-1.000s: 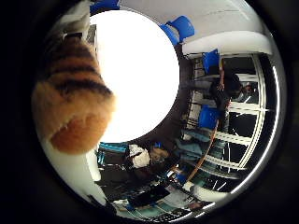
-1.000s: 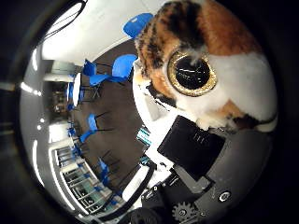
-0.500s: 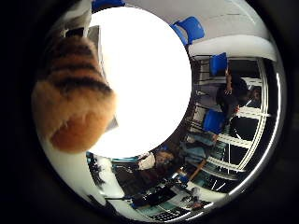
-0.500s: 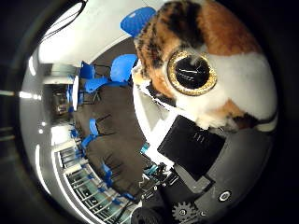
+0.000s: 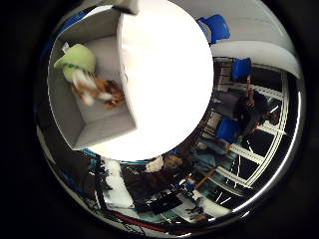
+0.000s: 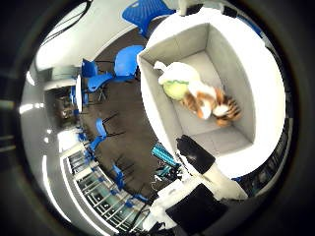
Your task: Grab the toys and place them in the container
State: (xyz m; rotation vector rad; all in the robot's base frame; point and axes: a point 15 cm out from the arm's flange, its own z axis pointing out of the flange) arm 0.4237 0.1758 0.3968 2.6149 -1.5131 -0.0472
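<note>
An orange, white and black striped tiger plush [image 6: 209, 101] lies inside a grey open box, the container [image 6: 160, 105]. It rests against a light green plush toy [image 6: 177, 86] on the box floor. The tiger looks blurred. My right hand [image 6: 202, 189] hangs above the box with nothing in it. One black-tipped finger [image 6: 193, 152] reaches out straight over the box rim. The box stands on a round white table [image 5: 169, 74].
Blue chairs [image 6: 125, 59] stand on the dark floor beside the table. More blue chairs [image 5: 229, 129] and glass doors [image 5: 259, 149] lie farther off. The box sits close to the table's edge.
The tiger plush, held close against my palm before, has left the hand and now lies down in the container beside the green toy.
</note>
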